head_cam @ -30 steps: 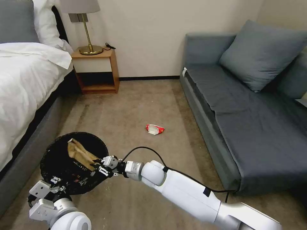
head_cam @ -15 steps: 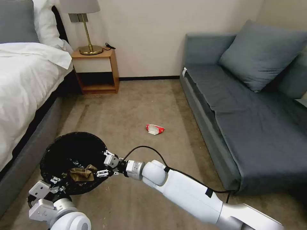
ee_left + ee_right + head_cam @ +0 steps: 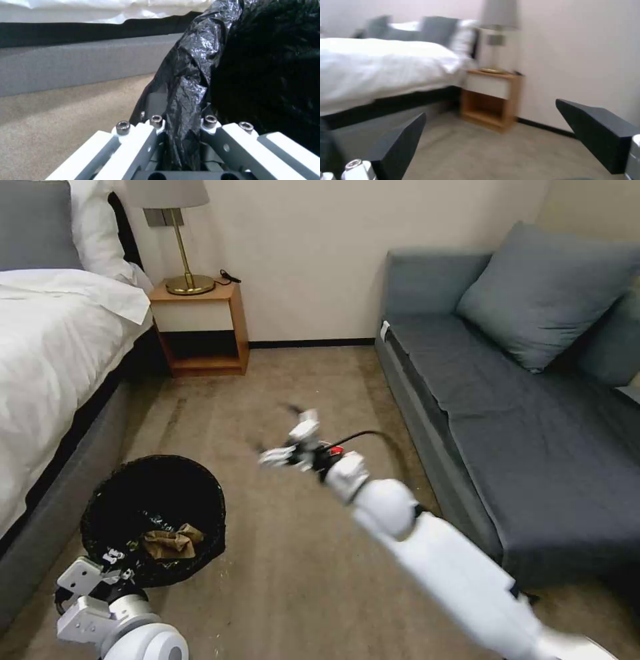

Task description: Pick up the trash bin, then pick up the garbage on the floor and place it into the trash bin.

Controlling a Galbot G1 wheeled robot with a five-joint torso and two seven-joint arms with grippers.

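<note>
One brown paper bag (image 3: 172,542) lies inside the trash bin (image 3: 107,500), beside the bed (image 3: 47,353). The left gripper (image 3: 181,140) pinches the bin's black liner. The right gripper (image 3: 288,441) is wide open and empty, up over the carpet. Next, I think, comes the red packet (image 3: 335,451), peeking from behind that arm. The left wrist view shows the pinch up close.
</note>
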